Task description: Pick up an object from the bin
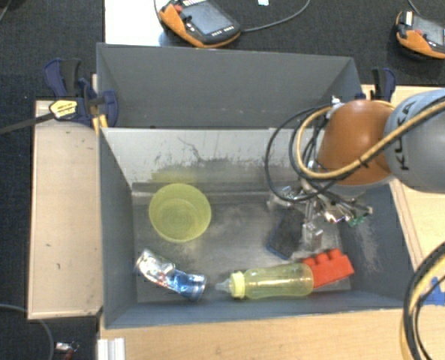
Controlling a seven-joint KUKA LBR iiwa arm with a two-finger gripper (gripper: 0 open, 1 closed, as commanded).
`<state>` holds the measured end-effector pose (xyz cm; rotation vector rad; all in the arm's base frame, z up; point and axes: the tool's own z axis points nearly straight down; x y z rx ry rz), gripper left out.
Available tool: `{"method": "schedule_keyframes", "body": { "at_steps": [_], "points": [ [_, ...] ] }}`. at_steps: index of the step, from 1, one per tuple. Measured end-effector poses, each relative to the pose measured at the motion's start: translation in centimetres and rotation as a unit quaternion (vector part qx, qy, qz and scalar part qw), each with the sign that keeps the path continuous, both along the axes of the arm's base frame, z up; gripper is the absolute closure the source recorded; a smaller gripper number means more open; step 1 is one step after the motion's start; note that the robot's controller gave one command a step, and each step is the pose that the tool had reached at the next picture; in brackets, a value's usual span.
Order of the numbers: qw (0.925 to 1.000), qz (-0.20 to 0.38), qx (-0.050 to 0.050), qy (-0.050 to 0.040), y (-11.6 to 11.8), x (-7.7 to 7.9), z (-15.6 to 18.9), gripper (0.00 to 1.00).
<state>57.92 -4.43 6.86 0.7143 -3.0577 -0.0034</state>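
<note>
Five loose things are lying in the grey metal bin [222,88], and none of them is rising out of it, so we are judging the pick as not yet done. The gripper [312,225] is hanging low inside the bin at about three o'clock from the floor's middle. It is sitting just beside and partly over a dark, flat, blue-black block [281,240] that is lying on the floor there. We are not able to tell whether the gripper is open or closed, nor whether it is touching the block, so we are not calling anything held. What is remaining, as we are reading it, is closing on a thing, lifting it and clearing the rim. At five o'clock, near the gripper, a red-orange plastic toy brick [329,267] is sitting against the base of a pale yellow translucent baby bottle [275,282], which is lying on its side along the front wall at six o'clock. A crushed silver-and-blue drinks can [169,274] is lying at eight o'clock, and a yellow-green translucent plastic cup [180,213] is standing mouth-up at ten o'clock, both well apart from the gripper. Bare floor is showing between the cup and the block. The brick, the bottle and the right wall are crowding the gripper's other sides, so we are judging straight up as the freest way out.
</note>
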Motion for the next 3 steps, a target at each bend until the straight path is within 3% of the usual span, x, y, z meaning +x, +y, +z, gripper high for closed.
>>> {"method": "schedule_keyframes", "body": {
  "at_steps": [1,2,3],
  "points": [
    [0.9997,0.026,-0.001,-0.0056,-0.6,-1.4,6.0,0.00],
    [0.9903,0.139,0.001,-0.0014,0.3,0.8,3.2,0.00],
    [0.9743,0.225,-0.002,-0.0063,-0.3,-0.7,0.2,0.00]
  ]
}}
